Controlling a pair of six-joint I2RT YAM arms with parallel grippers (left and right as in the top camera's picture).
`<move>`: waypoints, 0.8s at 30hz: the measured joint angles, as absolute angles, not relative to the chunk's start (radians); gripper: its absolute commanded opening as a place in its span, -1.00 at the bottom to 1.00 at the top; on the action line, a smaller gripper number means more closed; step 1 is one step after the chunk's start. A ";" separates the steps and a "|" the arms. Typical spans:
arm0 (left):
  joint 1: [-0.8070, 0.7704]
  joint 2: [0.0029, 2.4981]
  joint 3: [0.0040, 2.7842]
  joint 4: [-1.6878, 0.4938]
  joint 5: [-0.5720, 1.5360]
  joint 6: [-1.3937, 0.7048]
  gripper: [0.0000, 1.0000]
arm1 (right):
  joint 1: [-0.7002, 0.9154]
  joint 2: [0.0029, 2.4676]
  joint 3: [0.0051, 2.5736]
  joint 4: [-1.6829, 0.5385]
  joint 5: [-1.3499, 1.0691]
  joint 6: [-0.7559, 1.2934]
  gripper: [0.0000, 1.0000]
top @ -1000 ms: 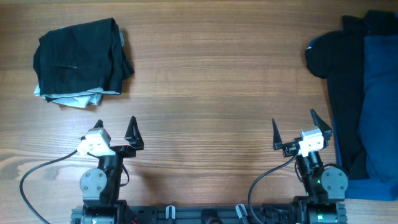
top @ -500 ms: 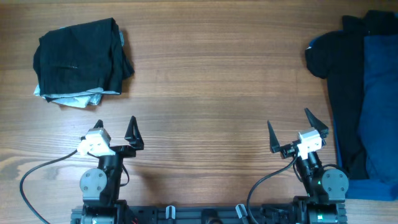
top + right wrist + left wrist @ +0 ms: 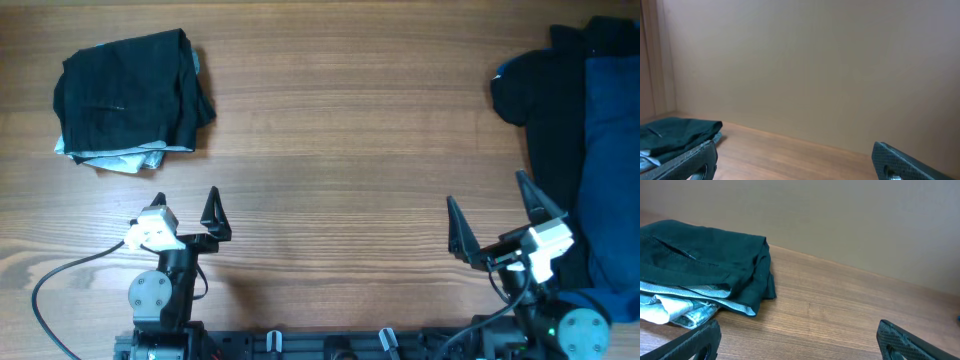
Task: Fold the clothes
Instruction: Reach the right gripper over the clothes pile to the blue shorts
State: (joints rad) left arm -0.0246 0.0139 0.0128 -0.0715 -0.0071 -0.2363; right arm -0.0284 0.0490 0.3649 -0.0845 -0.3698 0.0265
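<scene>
A: Looking for the mid-blue denim shorts (image 3: pixel 612 170). Seen anywhere?

B: Yes, at the right edge of the brown wooden worktop (image 3: pixel 340 130), spread out and cut off by the side of the overhead view. Lying against a loose black garment (image 3: pixel 545 140), perhaps partly over it. Hard to tell the order of the layers.

A: And the left end effector (image 3: pixel 186 200)?

B: Resting near the front edge, toward the left, with fingers wide apart and holding nothing. Same for the right end effector (image 3: pixel 487 195): spread wide and empty, near the front edge at the border of the loose black garment, apparently above it.

A: Anything else to keep in mind?

B: Only a folded black garment on top of folded light-blue denim (image 3: pixel 125 100) close to the far left corner, well apart from the shorts. Probably not part of this job.

A: Risks from here?

B: Probably three. First, pinching the black cloth together with the denim because of the overlap, then dragging both toward the middle. Second, gripping only one layer of a leg and getting a twisted, uneven fold. Third, pulling the denim with one arm alone and letting the rest slide off the right edge. Better to take the waistband cleanly, away from the black cloth.
</scene>
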 measured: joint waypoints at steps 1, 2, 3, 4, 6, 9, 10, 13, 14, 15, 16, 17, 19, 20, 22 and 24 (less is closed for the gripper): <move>-0.025 0.014 0.013 -0.072 -0.007 -0.236 1.00 | -0.028 0.070 0.395 -0.099 -0.370 0.030 0.99; -0.025 0.014 0.013 -0.072 -0.007 -0.236 1.00 | -0.028 0.096 0.429 -0.110 -0.370 0.033 1.00; -0.025 0.014 0.013 -0.072 -0.007 -0.236 1.00 | -0.028 0.129 0.469 -0.123 -0.370 0.034 0.99; -0.025 0.014 0.013 -0.072 -0.007 -0.236 0.99 | -0.028 0.153 0.500 -0.139 -0.370 0.034 1.00; -0.025 0.014 0.013 -0.072 -0.007 -0.236 1.00 | -0.028 0.221 0.584 -0.187 -0.370 0.034 0.99; -0.025 0.014 0.013 -0.072 -0.007 -0.236 0.99 | -0.028 0.344 0.733 -0.267 -0.364 0.030 1.00; -0.025 0.014 0.013 -0.073 -0.007 -0.236 0.99 | -0.028 0.389 0.783 -0.298 -0.353 0.029 0.99; -0.025 0.014 0.013 -0.073 -0.007 -0.236 1.00 | -0.028 0.561 0.950 -0.398 -0.270 0.025 0.99; -0.025 0.014 0.012 -0.073 -0.007 -0.236 0.99 | -0.028 0.630 1.008 -0.446 -0.230 0.025 0.99; -0.025 0.014 0.012 -0.073 -0.007 -0.236 0.99 | -0.028 0.684 1.052 -0.486 -0.198 0.025 1.00; -0.025 0.014 0.012 -0.073 -0.007 -0.236 0.99 | -0.028 0.756 1.110 -0.555 -0.150 0.022 0.99; -0.025 0.014 0.012 -0.073 -0.007 -0.236 0.99 | -0.028 0.830 1.171 -0.595 -0.100 0.021 0.99; -0.025 0.014 0.012 -0.073 -0.007 -0.236 0.99 | -0.029 0.984 1.293 -0.659 0.010 -0.019 1.00; -0.025 0.014 0.012 -0.074 -0.007 -0.236 1.00 | -0.030 1.052 1.344 -0.672 0.066 -0.052 0.99; -0.025 0.014 0.012 -0.073 -0.007 -0.236 0.99 | -0.036 1.172 1.429 -0.671 0.163 -0.112 1.00; -0.025 0.015 0.012 -0.073 -0.007 -0.237 0.99 | -0.070 1.336 1.507 -0.693 0.261 -0.169 0.99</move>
